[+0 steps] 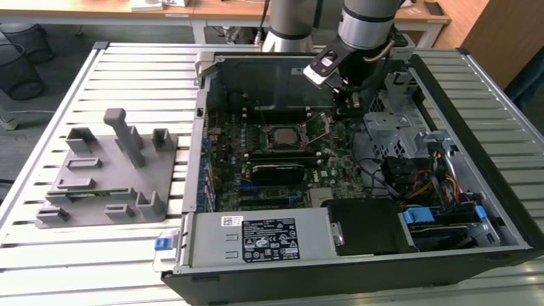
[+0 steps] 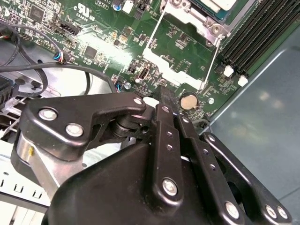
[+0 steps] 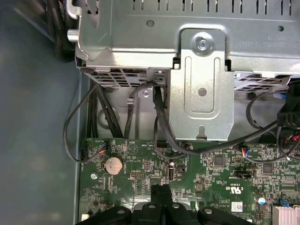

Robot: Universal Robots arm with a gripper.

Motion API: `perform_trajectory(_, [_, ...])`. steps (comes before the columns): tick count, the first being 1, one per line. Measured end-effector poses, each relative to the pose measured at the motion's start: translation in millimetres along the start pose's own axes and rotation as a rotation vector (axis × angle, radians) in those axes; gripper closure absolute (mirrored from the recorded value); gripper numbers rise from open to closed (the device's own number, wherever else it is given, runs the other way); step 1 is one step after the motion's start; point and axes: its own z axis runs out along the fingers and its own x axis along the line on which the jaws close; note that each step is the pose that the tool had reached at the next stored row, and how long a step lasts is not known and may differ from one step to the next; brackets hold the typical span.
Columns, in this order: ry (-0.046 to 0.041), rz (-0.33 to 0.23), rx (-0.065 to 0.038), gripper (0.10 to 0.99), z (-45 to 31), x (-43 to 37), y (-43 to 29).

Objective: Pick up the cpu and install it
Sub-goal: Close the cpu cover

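Note:
The cpu (image 1: 281, 135), a flat silver-grey square, lies in the motherboard socket in the middle of the open computer case (image 1: 501, 191). Its pale corner (image 2: 218, 3) shows in the second wrist view, beside the socket's metal load plate (image 2: 180, 44), which is flipped open. My gripper (image 1: 344, 104) hangs low over the board, to the exterior view's right of the socket and apart from the cpu. Its black fingers (image 3: 161, 193) are pressed together with nothing between them. In the second wrist view the gripper (image 2: 166, 97) points down at the board near the plate's edge.
A coin cell battery (image 3: 113, 164) sits close to the fingertips. A metal drive cage (image 3: 201, 89) with cables (image 3: 161, 126) stands just past the gripper. Memory slots (image 2: 253, 33) run beside the socket. A grey fixture (image 1: 111, 172) lies on the slatted table at the exterior view's left.

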Motion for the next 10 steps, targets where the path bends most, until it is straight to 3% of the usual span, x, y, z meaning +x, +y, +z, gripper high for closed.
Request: perform_trajectory(10, [0.0000,0.000,0.003,0.980,5.3,1.0,1.7])
